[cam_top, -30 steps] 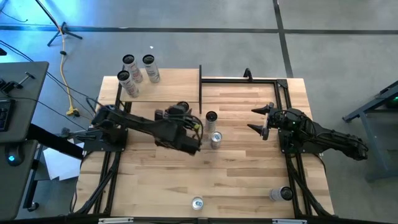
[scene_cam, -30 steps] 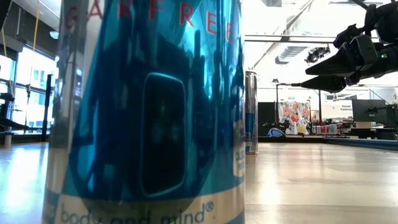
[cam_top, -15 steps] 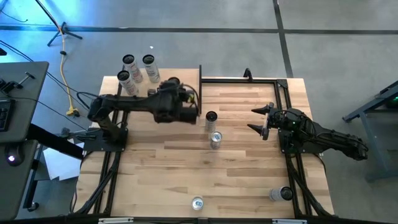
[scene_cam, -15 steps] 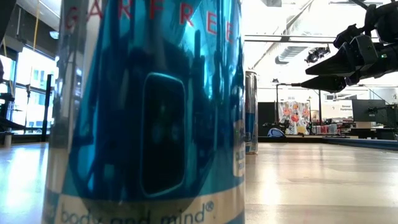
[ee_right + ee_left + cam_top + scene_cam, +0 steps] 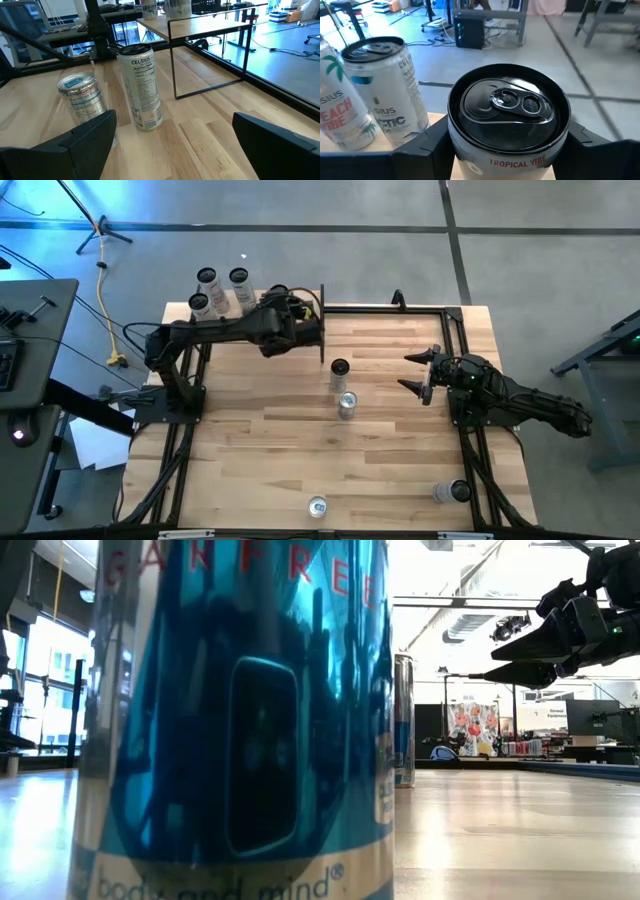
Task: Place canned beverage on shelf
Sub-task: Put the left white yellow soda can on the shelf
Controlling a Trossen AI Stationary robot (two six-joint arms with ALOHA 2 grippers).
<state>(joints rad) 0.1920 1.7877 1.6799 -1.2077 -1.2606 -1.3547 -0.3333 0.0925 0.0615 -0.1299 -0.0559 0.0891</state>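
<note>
The tabletop (image 5: 400,450) is pale wood in striped planks, framed by black metal rails (image 5: 470,460). The shelf (image 5: 250,330) is a paler, smooth board on thin black posts (image 5: 171,60). Both arms (image 5: 220,335) are black. The can (image 5: 507,125) in the left wrist view has a dark grey lid and a white body with red lettering. The cans beside it (image 5: 385,95) are white with black lettering, teal palm leaves and some red letters. The nearest can (image 5: 240,720) in the low view is glossy blue with red letters and a cream band. The Celsius can (image 5: 140,87) is white and silver.
</note>
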